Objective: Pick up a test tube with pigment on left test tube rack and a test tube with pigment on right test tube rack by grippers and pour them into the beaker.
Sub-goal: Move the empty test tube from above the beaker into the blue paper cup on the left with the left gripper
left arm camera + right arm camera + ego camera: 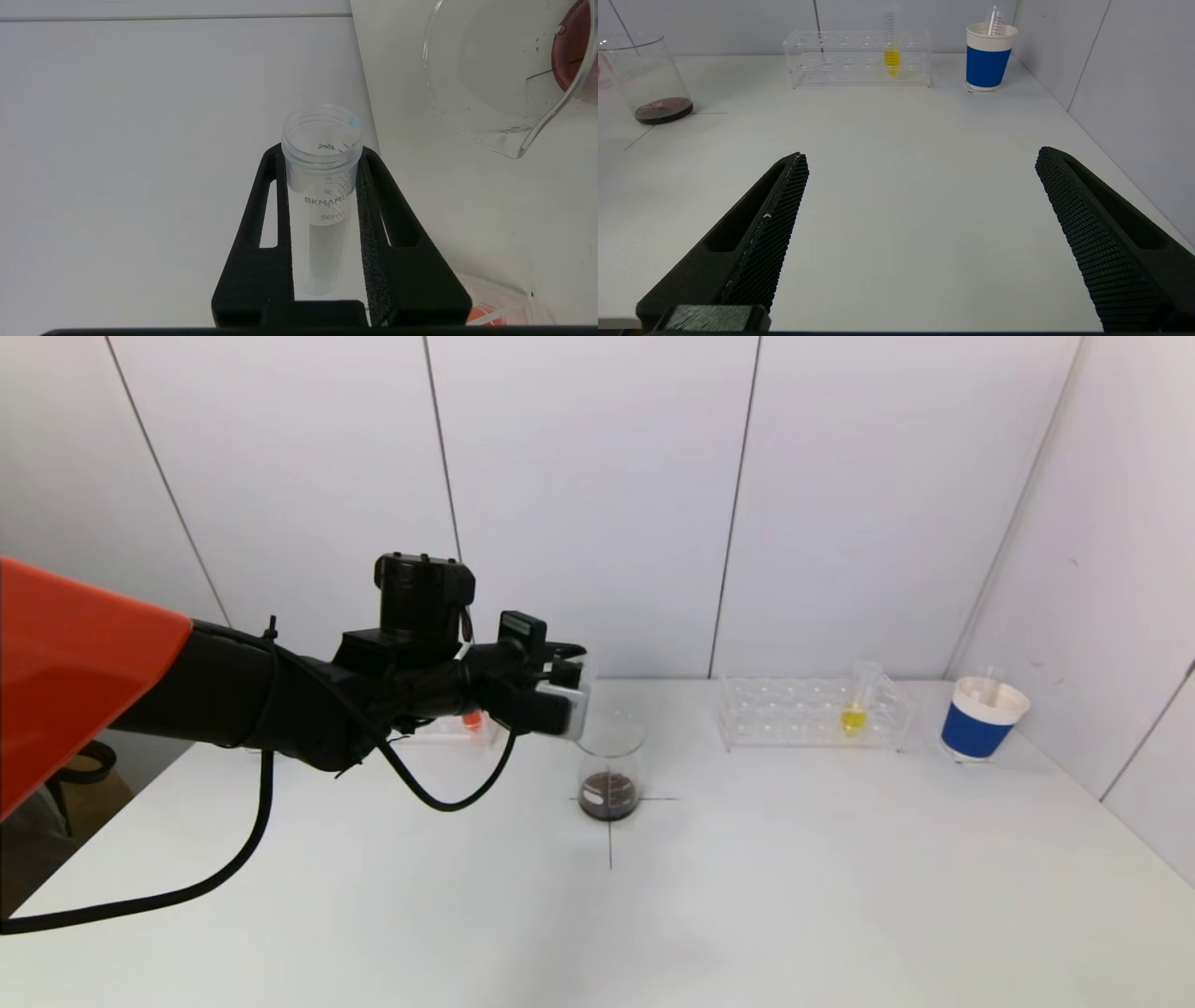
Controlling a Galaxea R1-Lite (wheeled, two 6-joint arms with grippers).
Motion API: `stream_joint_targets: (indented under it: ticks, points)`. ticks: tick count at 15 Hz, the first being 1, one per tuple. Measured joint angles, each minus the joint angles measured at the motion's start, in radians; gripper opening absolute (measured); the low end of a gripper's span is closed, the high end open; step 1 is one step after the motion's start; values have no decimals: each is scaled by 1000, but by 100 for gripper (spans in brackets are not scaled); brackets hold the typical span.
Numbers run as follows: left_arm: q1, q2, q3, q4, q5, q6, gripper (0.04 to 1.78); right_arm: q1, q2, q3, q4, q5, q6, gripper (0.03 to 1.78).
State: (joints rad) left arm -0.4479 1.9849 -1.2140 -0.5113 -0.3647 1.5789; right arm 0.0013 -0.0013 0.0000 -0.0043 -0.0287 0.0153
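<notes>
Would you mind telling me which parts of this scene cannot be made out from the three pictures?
- Clear plastic left test tube rack: head view, mostly hidden behind the black left arm; only an orange-red patch shows.
- Open right gripper: absent from the head view; its body is cut off in its wrist view.
- Blue-and-white paper cup: contents too small to identify.
- Glass beaker: cut off by the left wrist view's edge.

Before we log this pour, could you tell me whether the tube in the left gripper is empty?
Apparently empty: the test tube clamped in the left gripper looks clear throughout, with only faint bluish traces.
</notes>
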Motion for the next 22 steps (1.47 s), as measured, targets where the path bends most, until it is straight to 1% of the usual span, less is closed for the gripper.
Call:
stream_joint_targets:
  ticks: [14, 19, 22]
  points:
    - [0, -37, -14, -8, 13, -433, 43, 0, 0, 0, 0, 0, 0, 177]
    - [-5, -65, -23, -4, 85, -620, 43, 0, 0, 0, 0, 0, 0, 177]
    - [-10, -77, -61, -2, 179, -767, 43, 0, 0, 0, 0, 0, 0, 177]
